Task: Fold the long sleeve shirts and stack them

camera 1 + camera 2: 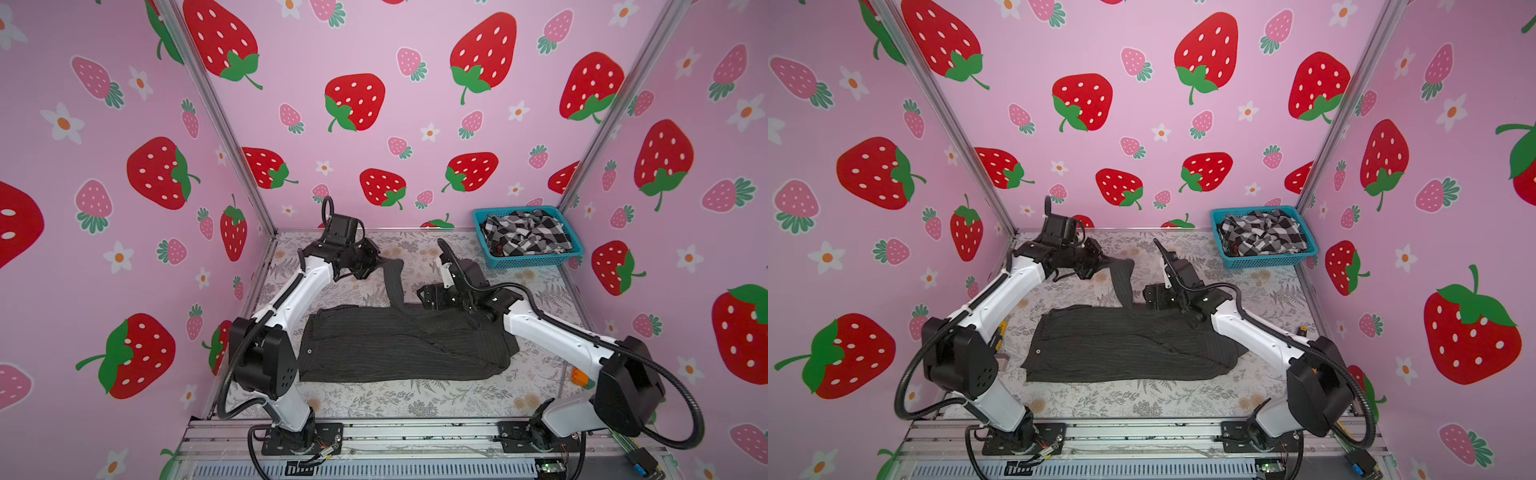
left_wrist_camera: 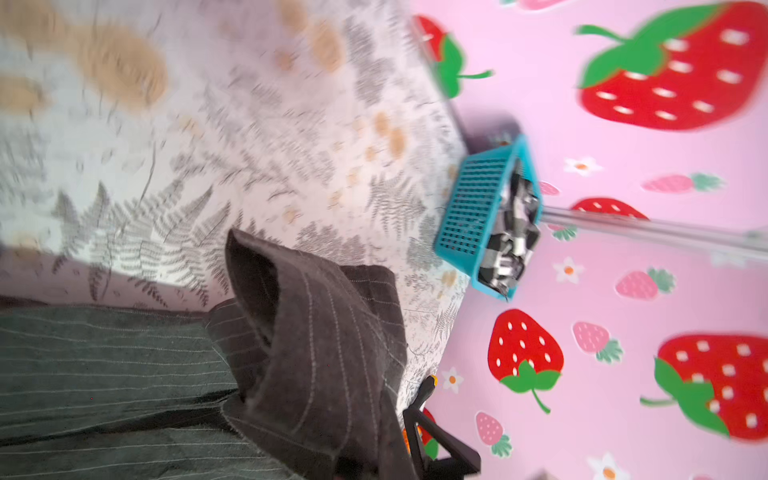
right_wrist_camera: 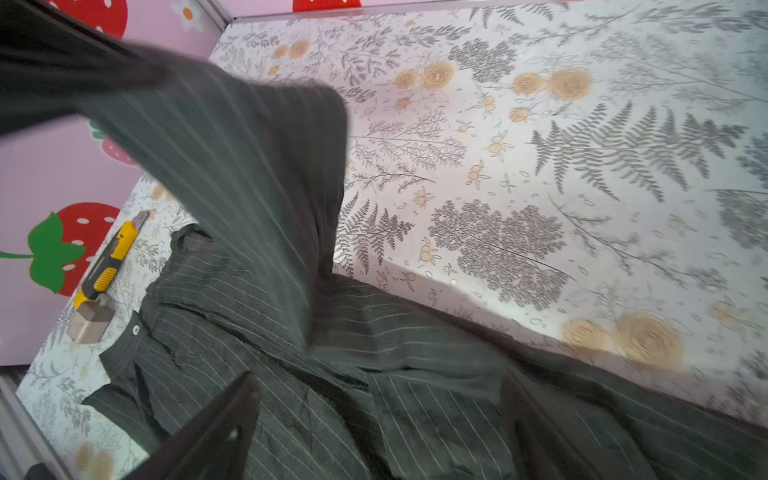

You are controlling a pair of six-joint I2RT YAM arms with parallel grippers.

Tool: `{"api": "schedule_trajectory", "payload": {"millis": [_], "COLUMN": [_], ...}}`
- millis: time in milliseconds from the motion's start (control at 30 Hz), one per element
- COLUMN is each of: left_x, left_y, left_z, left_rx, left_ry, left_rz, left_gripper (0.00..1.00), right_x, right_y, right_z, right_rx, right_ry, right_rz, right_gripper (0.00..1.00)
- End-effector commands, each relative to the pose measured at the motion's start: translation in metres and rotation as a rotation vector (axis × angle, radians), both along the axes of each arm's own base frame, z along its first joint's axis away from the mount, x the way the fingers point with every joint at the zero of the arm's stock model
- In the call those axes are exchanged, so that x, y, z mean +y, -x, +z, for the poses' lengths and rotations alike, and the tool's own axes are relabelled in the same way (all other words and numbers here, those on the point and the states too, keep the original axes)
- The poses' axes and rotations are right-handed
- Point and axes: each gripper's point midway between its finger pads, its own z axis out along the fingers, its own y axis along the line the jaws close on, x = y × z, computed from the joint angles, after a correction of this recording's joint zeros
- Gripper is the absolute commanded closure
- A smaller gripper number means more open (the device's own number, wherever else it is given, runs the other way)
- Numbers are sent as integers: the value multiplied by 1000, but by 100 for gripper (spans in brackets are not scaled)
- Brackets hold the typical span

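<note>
Charcoal pinstriped shirt (image 1: 395, 349) lies flat across the middle of the table (image 1: 415, 399). Its long axis runs from left edge to right edge, and it sits nearer the front edge than the back. One sleeve (image 1: 395, 286) leaves the body's back margin about midway and runs toward the back-left corner, raised at the cuff end. Left gripper (image 1: 376, 264) is clamped on that cuff; the left wrist view shows the cuff bunched right at the camera. Right gripper (image 1: 422, 297) hovers just beside the sleeve's root, on the side toward the right edge. In the right wrist view its fingers (image 3: 224, 419) stand apart, cloth below them and nothing pinched. Judgement: the step in hand is folding this sleeve in. The sleeve points away from the body, so the cuff must come toward the front edge and across the body. The left arm holds the cuff, so that move falls to it. The right arm is nearer the root and well placed to pin the fold line. Risk: the sleeve twists or drags the body askew. Checked shirt (image 1: 525, 235) sits heaped in the blue basket (image 1: 536, 262) at the back-right corner, well apart from both arms. A box cutter (image 3: 112, 257) lies by the left edge, near the pinstriped shirt's left end.
</note>
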Motion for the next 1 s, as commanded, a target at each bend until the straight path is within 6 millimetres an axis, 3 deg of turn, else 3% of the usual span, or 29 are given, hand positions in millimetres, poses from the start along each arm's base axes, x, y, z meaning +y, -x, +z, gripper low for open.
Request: {"api": "schedule_trajectory", "payload": {"millis": [0,133,267,433,533,667,967], "left_x": [17,13,23,25,19,15,17], "left_y": [59,95,117,123,125,129,136], "left_z": [36,47,54,68,69,59,50], "left_rx": [-117,-162,-226,-268,-271,-247,-229], "left_ry": [-181,-127,-123,-96,-39,5,12], "left_rz": [-186,-262,-241,-213,-216,-219,-209], "left_gripper": [100,100,100,100,100,100,100], "right_x": [-51,-89,-100,-102,-116,-138,-153], "right_y": [-7,-10,2,27,32,23,1], "right_z": [13,-2,-31,-71,-89,-109,-138], "right_rx": [55,201,346,499,531,551,576], "right_ry": [-8,-94,-139,-182,-165,-117,-48], "right_rz": [-164,-264,-316,-363,-421,-467,-484], "right_gripper": [8,12,18,17,17,25,41]}}
